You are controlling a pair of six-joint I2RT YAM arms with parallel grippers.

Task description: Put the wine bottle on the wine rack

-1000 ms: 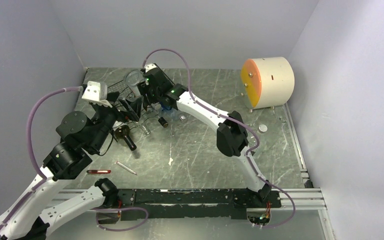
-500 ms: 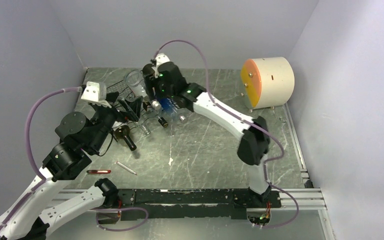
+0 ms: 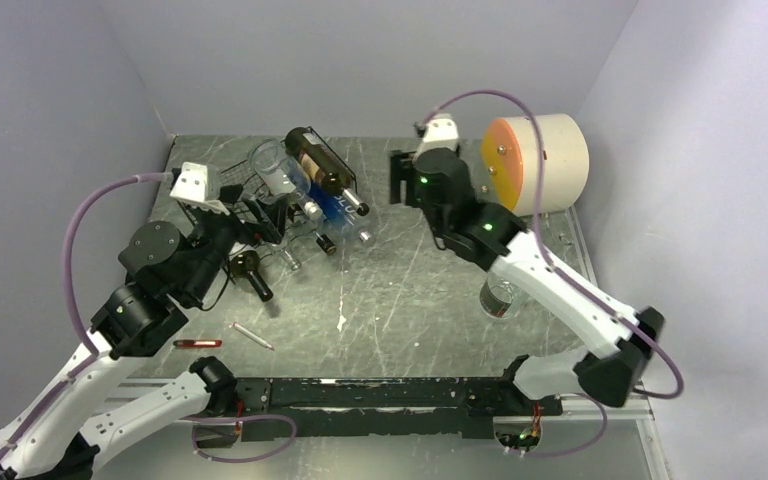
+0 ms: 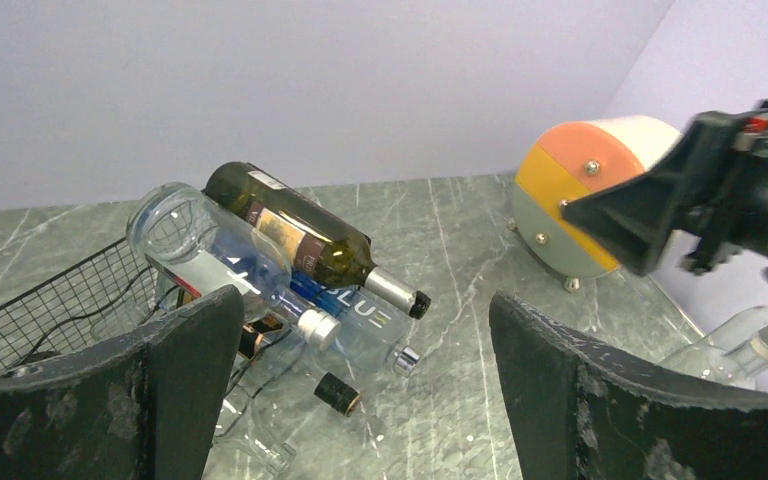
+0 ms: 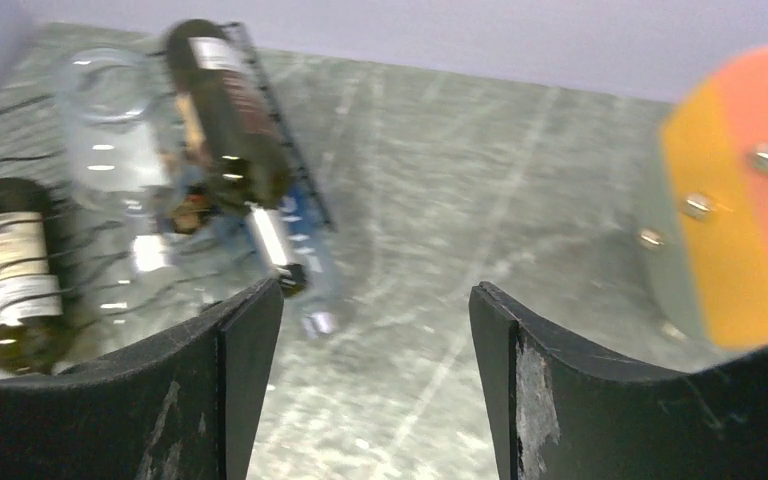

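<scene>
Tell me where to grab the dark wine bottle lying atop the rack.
Probably take the dark wine bottle by its neck, from the robot's right: the neck juts free past the wine rack, while the body lies tight beside the clear bottle.

One wine rack. Two dark wine bottles: the top wine bottle lies on the rack, the low wine bottle just in front of it. One large clear bottle and one blue bottle at the rack; smaller ones beneath cannot be counted. One lone clear bottle stands well right of the rack. One orange-faced drum. Two pen-like sticks lie in front of the rack: a red stick and a pale stick.
</scene>
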